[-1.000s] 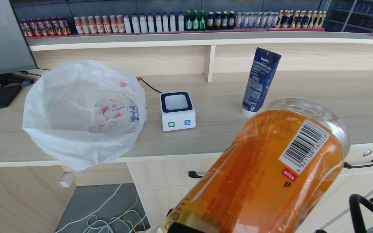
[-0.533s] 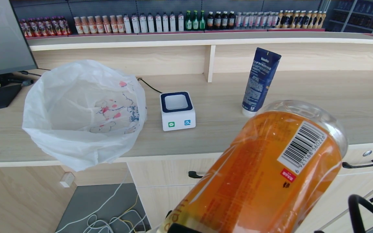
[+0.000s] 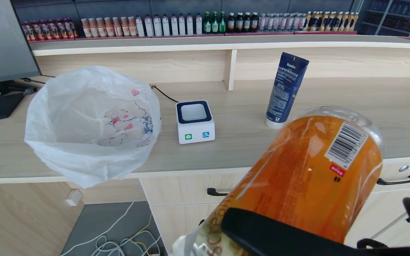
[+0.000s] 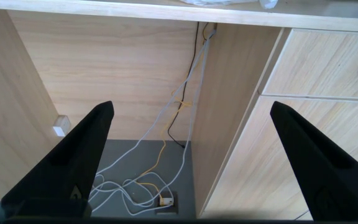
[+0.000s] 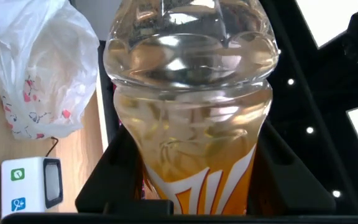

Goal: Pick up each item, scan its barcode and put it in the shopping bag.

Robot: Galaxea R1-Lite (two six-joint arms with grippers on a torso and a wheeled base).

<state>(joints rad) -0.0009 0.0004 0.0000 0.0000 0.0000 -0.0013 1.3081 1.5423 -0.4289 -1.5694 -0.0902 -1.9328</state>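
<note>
Bottle (image 3: 308,170) has rolled, barcode swung right; right gripper (image 5: 194,180) clamps its labelled middle: full, heavy, probably slick.

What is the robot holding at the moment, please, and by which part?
The right gripper grips the orange drink bottle around its labelled body, nearer the cap end; the left gripper holds nothing.

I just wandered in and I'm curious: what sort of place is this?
Most likely a shop checkout: rows of bottled drinks behind, a barcode scanner on the wooden counter, and an open shopping bag beside it.
</note>
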